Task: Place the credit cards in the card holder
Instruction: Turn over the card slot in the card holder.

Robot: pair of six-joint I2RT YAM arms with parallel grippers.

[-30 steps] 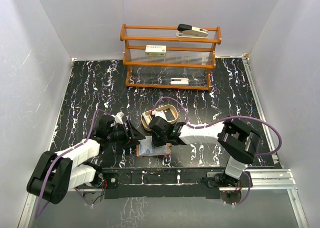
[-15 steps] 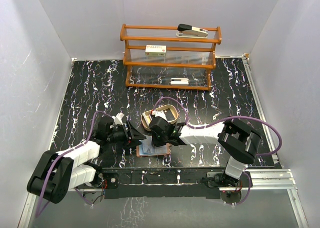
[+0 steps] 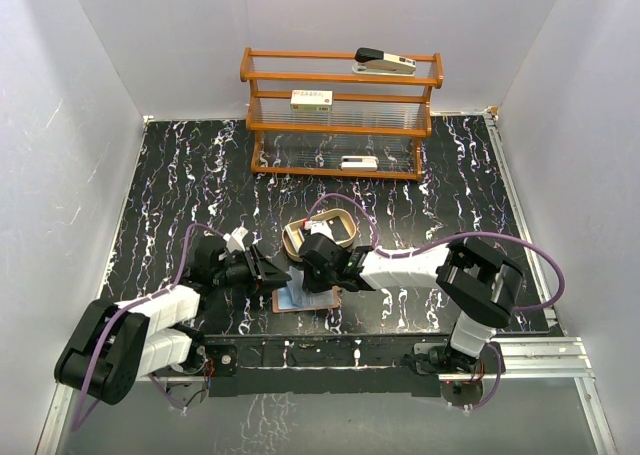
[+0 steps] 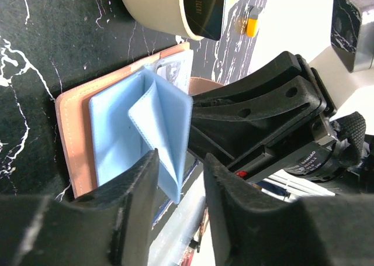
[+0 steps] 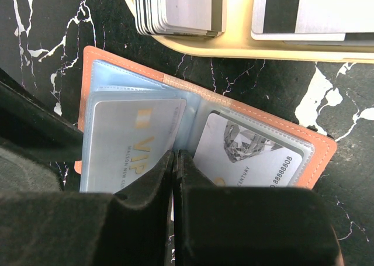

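The card holder (image 3: pixel 305 299) lies open near the table's front edge, its brown leather (image 4: pixel 70 131) under blue pocket leaves. One blue leaf (image 4: pixel 166 117) stands up, its lower corner in the gap between my left gripper's (image 4: pixel 181 161) open fingers. My right gripper (image 5: pixel 176 158) is shut, its tips pressing on the holder's middle fold. Two credit cards sit in pockets: a silvery VIP card (image 5: pixel 131 137) on the left and a diamond-print card (image 5: pixel 251 155) on the right. More credit cards (image 5: pixel 175 9) stand in the tan tray (image 5: pixel 234 44).
The tan oval tray (image 3: pixel 321 232) stands just behind the card holder. A wooden rack (image 3: pixel 340 115) at the back carries a stapler (image 3: pixel 385 62) and white boxes (image 3: pixel 312 99). White walls close in on both sides. The two grippers nearly meet over the holder.
My left gripper has closed partway over the card holder, and a blue leaf now shows raised at the holder's left. The right arm has stayed put.
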